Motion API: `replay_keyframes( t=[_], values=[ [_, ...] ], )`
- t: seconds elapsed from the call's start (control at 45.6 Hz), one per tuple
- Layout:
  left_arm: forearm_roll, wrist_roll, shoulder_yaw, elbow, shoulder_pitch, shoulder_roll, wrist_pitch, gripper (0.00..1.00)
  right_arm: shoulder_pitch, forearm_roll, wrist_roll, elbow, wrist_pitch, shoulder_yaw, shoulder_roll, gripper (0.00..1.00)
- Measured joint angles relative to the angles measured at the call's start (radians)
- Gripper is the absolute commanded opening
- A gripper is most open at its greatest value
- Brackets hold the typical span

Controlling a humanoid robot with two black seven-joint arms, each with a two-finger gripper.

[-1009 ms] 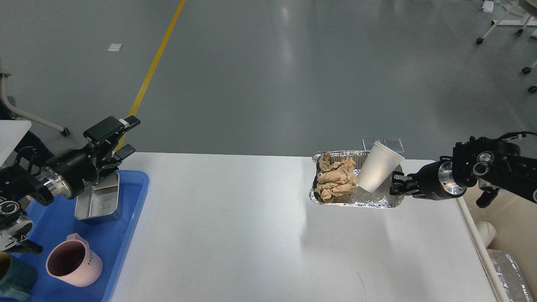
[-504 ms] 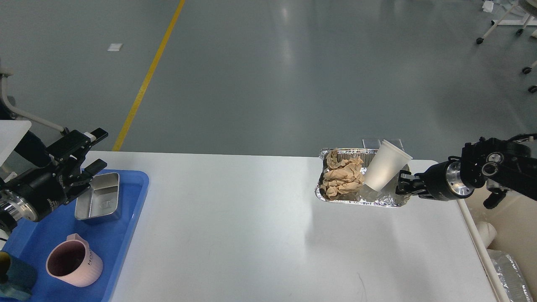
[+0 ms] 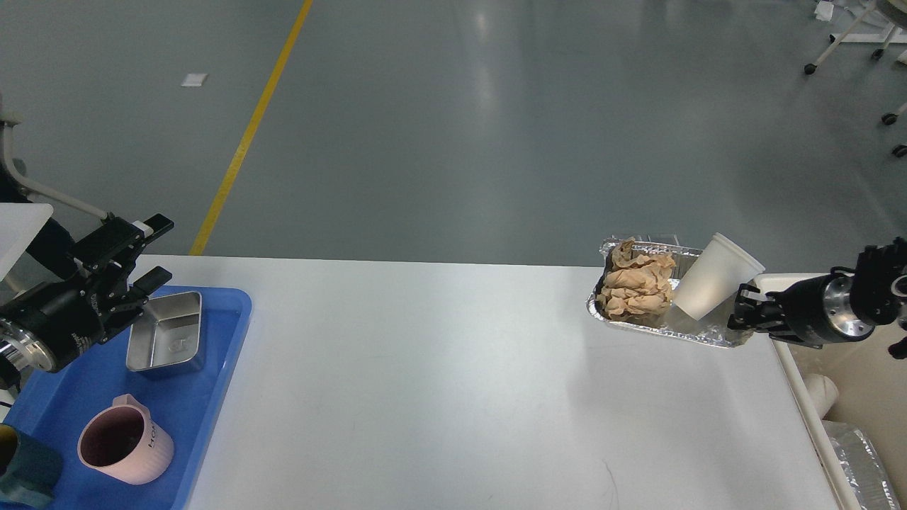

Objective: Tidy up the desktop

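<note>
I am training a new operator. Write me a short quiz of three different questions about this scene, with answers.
1. True or false: the paper cup stands upright on the desktop.
2. Which item lies in the foil tray beside the cup? A) crumpled brown paper B) a spoon C) a sponge
3. Fill in: the steel box and the pink mug sit in the ____ tray.

Key: 1. False, it leans tilted in the foil tray that the right tool holds. 2. A. 3. blue.
</note>
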Motion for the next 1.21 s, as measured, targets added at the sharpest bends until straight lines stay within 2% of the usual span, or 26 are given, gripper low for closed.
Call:
replay_keyframes(
  t=[0.307, 0.504, 0.658, 0.899, 1.118, 1.14, 1.206],
  values=[
    [0.0, 0.0, -0.003, 0.009, -0.018, -0.001, 0.0, 0.97, -0.07, 0.181, 0.0, -0.028, -0.048, -0.001, -0.183, 0.0],
    [0.0, -0.003, -0.051, 0.02, -0.019, -0.048, 0.003, 0.97, -0.14, 0.301, 0.002, -0.15, -0.057, -0.003, -0.23, 0.0],
    [-0.011, -0.003, -0.144, 0.08, -0.019, -0.21, 0.003, 0.97, -0.19, 0.372, 0.007, -0.258, -0.056, -0.005, -0.221, 0.0],
    [-0.194, -0.009, -0.261, 0.304, -0.103, -0.502, 0.003, 0.97, -0.224, 0.463, 0.01, -0.335, -0.055, -0.005, -0.215, 0.0],
    [-0.325, -0.026, -0.3, 0.493, -0.189, -0.656, -0.002, 0.97, -0.262, 0.542, 0.01, -0.401, -0.055, -0.006, -0.199, 0.0],
    [-0.328, -0.029, -0.301, 0.502, -0.194, -0.67, -0.002, 0.97, -0.269, 0.553, 0.009, -0.414, -0.055, -0.006, -0.194, 0.06],
    [-0.333, -0.039, -0.305, 0.518, -0.208, -0.714, -0.003, 0.97, -0.287, 0.582, 0.009, -0.456, -0.057, -0.006, -0.171, 0.36]
  ],
)
